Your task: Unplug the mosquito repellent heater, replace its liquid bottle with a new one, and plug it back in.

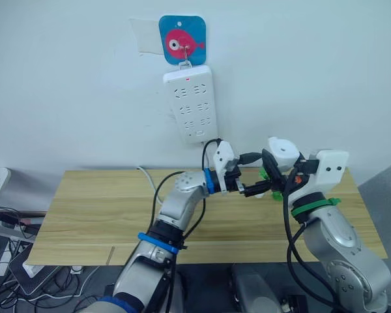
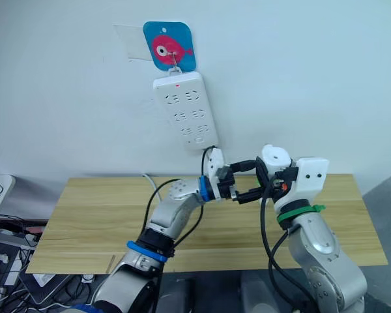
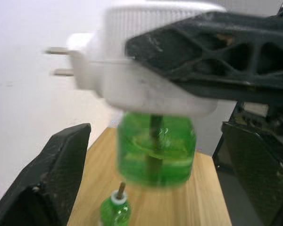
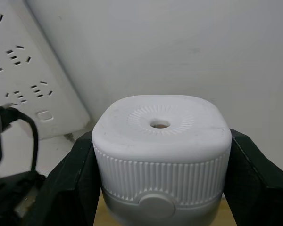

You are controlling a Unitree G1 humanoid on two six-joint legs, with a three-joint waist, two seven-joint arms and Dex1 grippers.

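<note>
Hanging on the wall at upper centre, a white power strip sits below a blue fish sticker. Right of centre, over the wooden table, the right gripper clamps the mosquito repellent heater, its liquid bottle underneath. The left gripper flanks that bottle, fingers apart. The new one stands on the table. No readable writing.

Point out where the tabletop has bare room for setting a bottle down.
The table is bare left of the left claw and along its front edge. It is occupied below the raised heater, where a small green bottle sits.
</note>
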